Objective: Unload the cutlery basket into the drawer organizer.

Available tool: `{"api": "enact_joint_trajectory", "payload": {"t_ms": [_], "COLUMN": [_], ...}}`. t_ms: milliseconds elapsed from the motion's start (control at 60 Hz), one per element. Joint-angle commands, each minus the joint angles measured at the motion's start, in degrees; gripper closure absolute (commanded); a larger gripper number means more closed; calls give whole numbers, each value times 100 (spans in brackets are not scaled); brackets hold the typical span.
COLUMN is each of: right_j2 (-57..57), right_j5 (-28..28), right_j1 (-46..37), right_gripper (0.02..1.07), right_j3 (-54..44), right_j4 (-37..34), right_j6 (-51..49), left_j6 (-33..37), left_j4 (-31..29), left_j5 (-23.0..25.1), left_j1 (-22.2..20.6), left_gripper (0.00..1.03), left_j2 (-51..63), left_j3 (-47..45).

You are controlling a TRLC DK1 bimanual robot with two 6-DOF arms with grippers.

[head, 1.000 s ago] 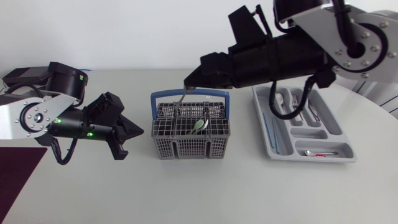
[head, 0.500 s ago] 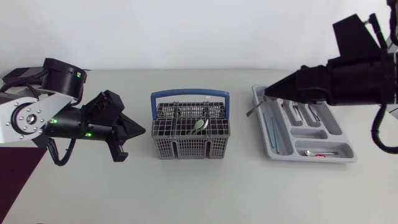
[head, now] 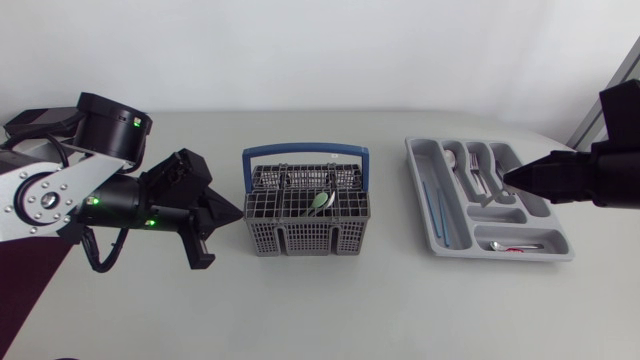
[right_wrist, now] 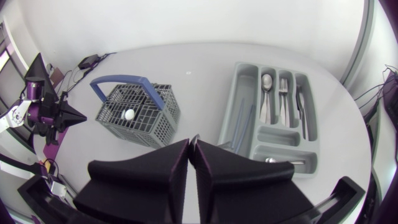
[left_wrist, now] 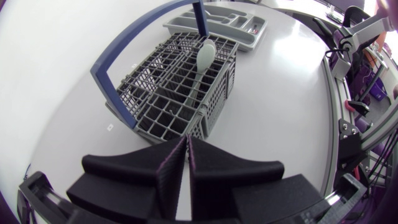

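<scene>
The grey cutlery basket [head: 300,232] with a blue handle [head: 305,152] stands mid-table, and a pale spoon [head: 320,200] leans in it. My left gripper [head: 238,212] is shut and empty, pointing at the basket's left side from close by. In the left wrist view the basket [left_wrist: 180,93] and spoon [left_wrist: 207,53] lie just ahead of the shut left gripper [left_wrist: 188,140]. The grey drawer organizer [head: 497,214] lies at the right and holds a spoon, forks and other pieces. My right gripper [head: 507,177] is shut above its right half, and a thin utensil shows between its fingers [right_wrist: 180,162].
A dark maroon mat [head: 25,275] covers the table's front left corner. In the right wrist view, from high up, I see the basket [right_wrist: 149,127], the organizer [right_wrist: 273,134] and my left arm [right_wrist: 46,112]. Bare table lies between basket and organizer.
My right arm swung right from over the basket to over the organizer. A thin utensil hung from its tip earlier and still does. My left gripper edged closer to the basket.
</scene>
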Motion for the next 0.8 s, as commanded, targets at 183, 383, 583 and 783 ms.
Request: {"api": "enact_joint_trajectory", "payload": {"t_ms": [183, 383, 583, 783], "right_j2": [36, 536, 1240, 1978], "right_j5": [691, 1156, 1895, 2615], "right_j1": [-677, -1134, -1090, -747], "right_gripper": [96, 96, 96, 96], "right_j3": [-553, -1089, -1265, -1388], "right_j4": [175, 816, 1546, 2126], "right_j6": [-966, -1300, -1203, -931], "left_j6": [-85, -76, -58, -58], "left_j4": [-111, -49, -32, -32], "left_j5": [-81, -116, -116, -116], "left_j1": [-32, -94, -85, -41], "left_gripper": [84, 84, 84, 84], "left_j2": [-173, -76, -93, -155], "left_j3": [-180, -241, -303, -426]}}
